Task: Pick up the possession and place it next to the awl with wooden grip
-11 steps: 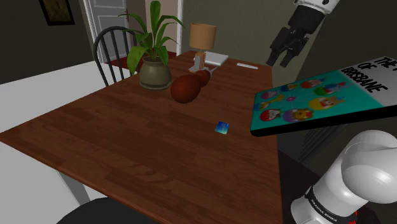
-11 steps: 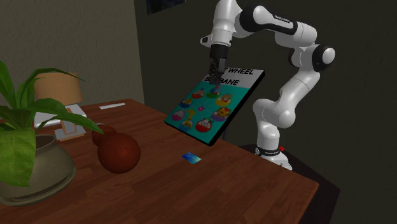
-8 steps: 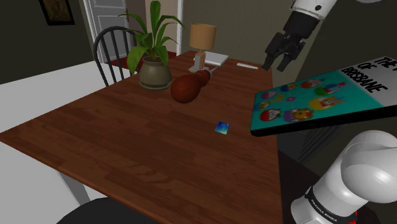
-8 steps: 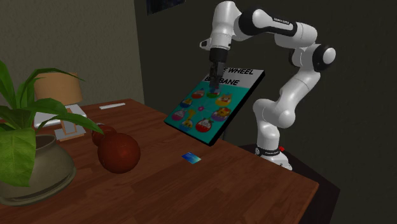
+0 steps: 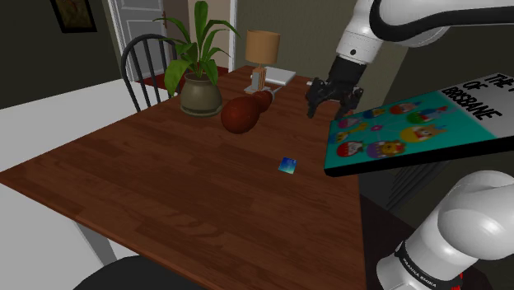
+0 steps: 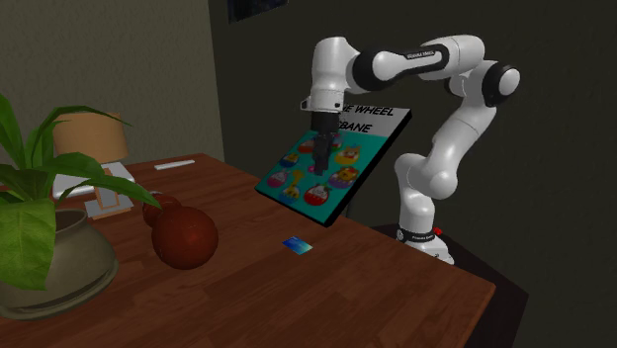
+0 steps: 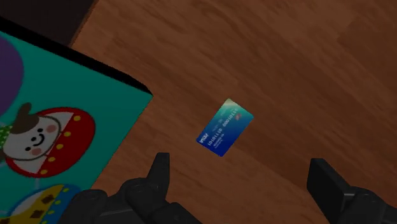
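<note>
A small blue bank card (image 5: 287,166) (image 6: 296,244) (image 7: 224,126) lies flat on the brown wooden table (image 5: 165,181), near the edge by the stand. My gripper (image 5: 329,104) (image 6: 319,168) (image 7: 240,167) hangs open well above the table, pointing down, with the card below and just ahead of its spread fingers. It holds nothing. A thin pale stick-like tool (image 5: 321,85) (image 6: 175,164) lies at the table's far end, well away from the card.
A big teal game box (image 5: 412,128) (image 6: 331,163) (image 7: 51,121) tilts in the air close beside the gripper. A brown gourd-shaped vase (image 5: 243,113), a potted plant (image 5: 198,82), a lamp (image 5: 262,49) and a chair (image 5: 148,66) stand farther along the table.
The arm has swung down and toward the shoulder view's left. The open gripper now hangs lower, over the table and the card. The card and box have not moved.
</note>
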